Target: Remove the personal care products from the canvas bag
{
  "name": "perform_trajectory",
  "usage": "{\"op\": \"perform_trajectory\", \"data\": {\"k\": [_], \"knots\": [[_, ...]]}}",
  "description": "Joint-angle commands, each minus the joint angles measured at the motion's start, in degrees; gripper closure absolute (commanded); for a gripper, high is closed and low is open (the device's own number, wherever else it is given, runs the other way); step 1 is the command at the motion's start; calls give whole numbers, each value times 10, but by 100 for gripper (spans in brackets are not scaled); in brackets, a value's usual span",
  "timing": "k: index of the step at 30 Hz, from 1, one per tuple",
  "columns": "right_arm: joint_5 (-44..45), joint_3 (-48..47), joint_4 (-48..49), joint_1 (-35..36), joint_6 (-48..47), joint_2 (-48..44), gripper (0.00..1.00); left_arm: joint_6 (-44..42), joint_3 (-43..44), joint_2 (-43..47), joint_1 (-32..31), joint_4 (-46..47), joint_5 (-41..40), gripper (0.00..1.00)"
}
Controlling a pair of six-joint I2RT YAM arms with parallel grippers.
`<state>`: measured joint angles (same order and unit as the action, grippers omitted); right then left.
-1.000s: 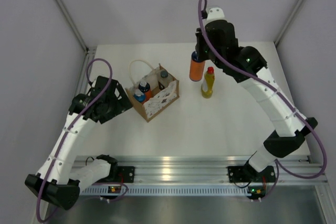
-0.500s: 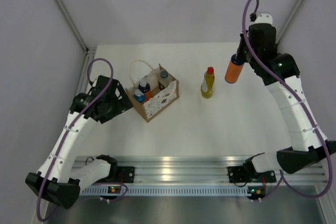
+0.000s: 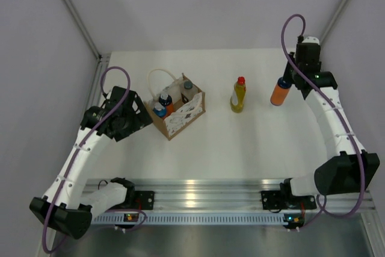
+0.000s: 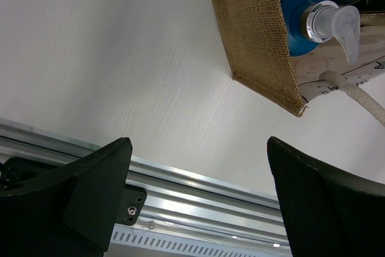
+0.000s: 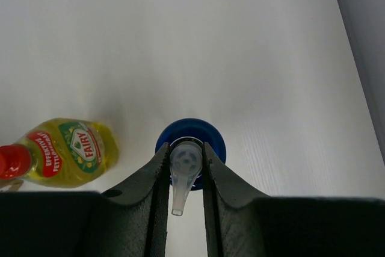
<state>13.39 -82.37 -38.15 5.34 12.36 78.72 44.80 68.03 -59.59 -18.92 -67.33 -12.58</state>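
Note:
The tan canvas bag (image 3: 178,109) stands left of centre on the table, with bottles inside: two blue-topped ones (image 3: 161,104) and a whitish one with a dark cap (image 3: 187,88). A yellow bottle with a red cap (image 3: 238,95) stands alone at the middle. My right gripper (image 3: 287,79) is shut on the pump head (image 5: 185,162) of an orange bottle with a blue top (image 3: 280,92), held upright to the right of the yellow one (image 5: 66,150). My left gripper (image 4: 198,167) hangs open and empty just left of the bag (image 4: 258,34).
An aluminium rail (image 3: 198,192) runs along the table's near edge. Grey walls close in the table on the left, back and right; the right wall (image 5: 361,46) is close to the held bottle.
The right arm has carried the orange bottle from beside the yellow bottle out to the right and lower. The left arm has not moved.

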Motion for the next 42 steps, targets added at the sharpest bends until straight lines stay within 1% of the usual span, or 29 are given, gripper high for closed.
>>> {"op": "perform_trajectory", "data": {"k": [1,6,10,13,14,15,16,17,19,25,28,30,31,33,34,36,37,39,40,42], "knots": [[-33,22,155,-15,-26,-1,100,-10,14,4,-1,8,4,2],[-35,67,222,-24,-58,27,100,-16,18,6,0,8,6,2],[-42,78,231,-33,-59,55,100,-22,27,6,-1,8,12,2],[-42,89,229,-34,-52,56,99,-26,29,8,0,7,12,2],[-45,93,229,-34,-49,51,95,-27,29,9,-1,7,12,2],[-49,105,230,-34,-47,49,87,-28,28,10,-1,7,12,2],[-48,110,229,-34,-44,43,65,-28,27,13,-1,8,11,2],[-46,113,229,-34,-41,42,56,-26,25,13,0,8,13,2],[-41,119,227,-34,-41,36,41,-25,23,13,0,8,16,2],[-54,78,181,-25,-29,6,39,-29,34,9,-1,7,17,2],[-75,46,164,17,-29,-15,41,-29,45,3,-1,7,16,2],[-85,27,157,72,-21,-22,43,-27,49,-4,-1,8,15,2],[-87,21,155,122,-17,-26,43,-23,52,-5,0,8,14,2],[-84,4,151,178,-15,-23,45,-18,51,-8,-1,8,12,2],[-79,-10,151,229,-5,-13,45,-12,50,-8,-1,8,6,2],[-74,-29,149,277,6,6,47,-4,48,-5,-1,7,2,2],[-71,-38,149,323,9,28,47,4,47,-4,-1,7,-2,2],[-57,-77,145,364,8,56,47,10,45,6,-1,7,-3,2],[-51,-109,138,395,9,89,47,16,42,8,-1,7,-6,2],[-47,-146,126,423,12,125,48,20,39,16,0,7,-6,2]]}}
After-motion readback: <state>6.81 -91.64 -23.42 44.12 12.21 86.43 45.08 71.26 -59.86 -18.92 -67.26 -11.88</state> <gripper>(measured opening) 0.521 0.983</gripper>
